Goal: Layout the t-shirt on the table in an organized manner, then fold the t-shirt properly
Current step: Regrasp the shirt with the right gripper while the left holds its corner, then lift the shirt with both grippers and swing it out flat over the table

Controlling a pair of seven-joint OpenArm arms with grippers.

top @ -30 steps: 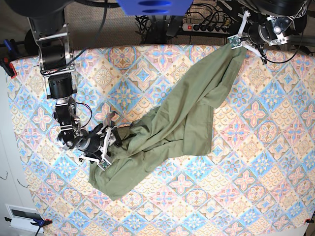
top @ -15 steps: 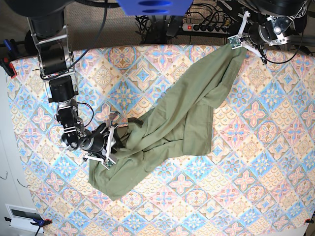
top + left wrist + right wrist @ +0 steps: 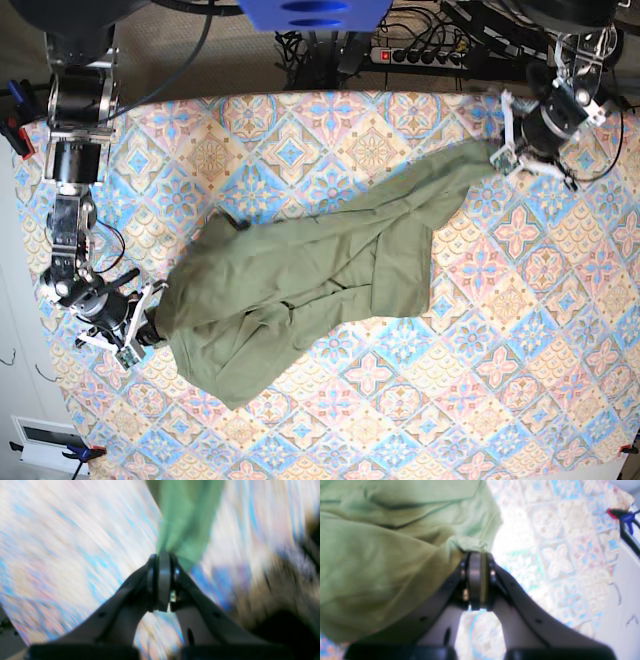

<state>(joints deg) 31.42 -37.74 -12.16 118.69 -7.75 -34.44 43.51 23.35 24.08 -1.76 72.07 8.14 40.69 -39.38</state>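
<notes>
right gripper (image 3: 150,325): black jaws pressed together, pinching a bunched edge of the plain olive-green short-sleeved cotton t-shirt (image 3: 320,280); wrist view shows cloth gathered right at the tips (image 3: 476,555).
left gripper (image 3: 500,155): jaws pressed together on a narrow twist of the same shirt (image 3: 185,520) at the far end; wrist view v. blurred, arm prob. in motion.
t-shirt pos: slung diagonally across the table w/ the blue, pink and cream tile-pattern cloth (image 3: 520,380), stretched between the two grips; middle rumpled, doubled over itself, not flat.
handling: light, soft, limp, no stiffness; sags and folds wherever unsupported. Thin pinch could slip if pulled hard; cloth-on-cloth drag likely to bunch.
where to hold: judgement – hem corners or shoulder seams better than random folds; which part each grip has now, can't tell.
edges: right gripper near the table's edge on its own side; left gripper by the near edge.
open room: wide bare patterned area on the far side and toward the left arm's side; room to spread there.
</notes>
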